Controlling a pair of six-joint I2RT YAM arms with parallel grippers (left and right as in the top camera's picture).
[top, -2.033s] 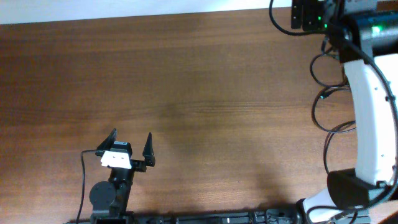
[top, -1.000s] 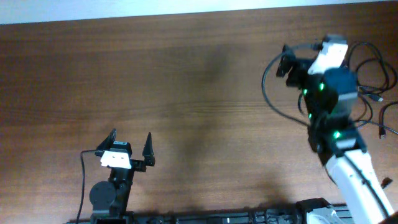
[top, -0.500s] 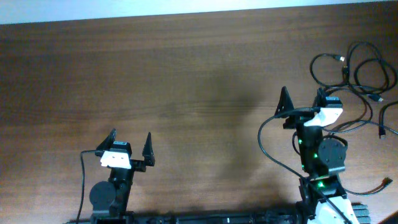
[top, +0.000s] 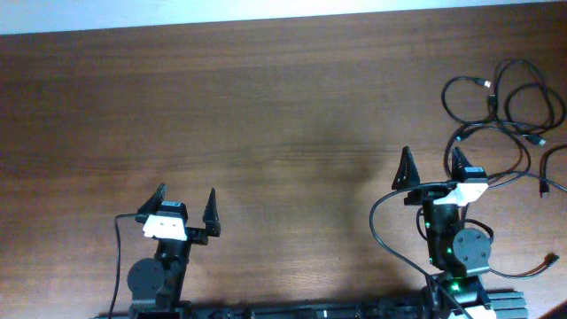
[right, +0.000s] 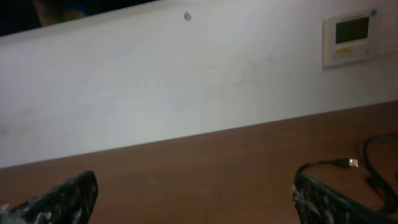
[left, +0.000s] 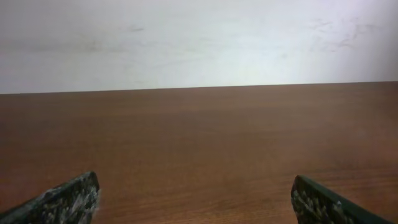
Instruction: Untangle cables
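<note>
1. Overhead view
   - The left gripper (top: pixel 187 192) sits at 7 o'clock on the table (top: pixel 283 106), with its jaws spread wide and nothing between them.
   - The right gripper (top: pixel 431 158) sits at 5 o'clock, also spread wide and empty.
   - The cables (top: pixel 493 105) lie in loose overlapping loops at 2 o'clock on the table, and at 1 to 2 o'clock from the right gripper.
   - One strand curves close to the right gripper's outer fingertip. Contact cannot be determined.
   - The thicker arm wire (top: pixel 376 221) loops at 9 o'clock of the right arm.

2. Left wrist view
   - The left gripper (left: pixel 195 186) shows both fingertips at the lower corners, far apart.
   - Only bare table and the wall (left: pixel 199 43) are visible. No cables are in view.

3. Right wrist view
   - The right gripper (right: pixel 193 186) is wide apart and empty.
   - A cable strand ending in a plug (right: pixel 352 163) lies at 3 o'clock, outside the jaws.
   - A wall panel (right: pixel 351 36) hangs at 2 o'clock.

4. Hazards (judgement)
   - The cords are far thinner than a finger. A pinch may miss, or may catch two crossing strands together.
   - Pulling where loops overlap could tighten the tangle.
   - The pile lies near the table's 3 o'clock edge, so dragging could send strands over it.
   - The arm wire could snag loose loops.
</note>
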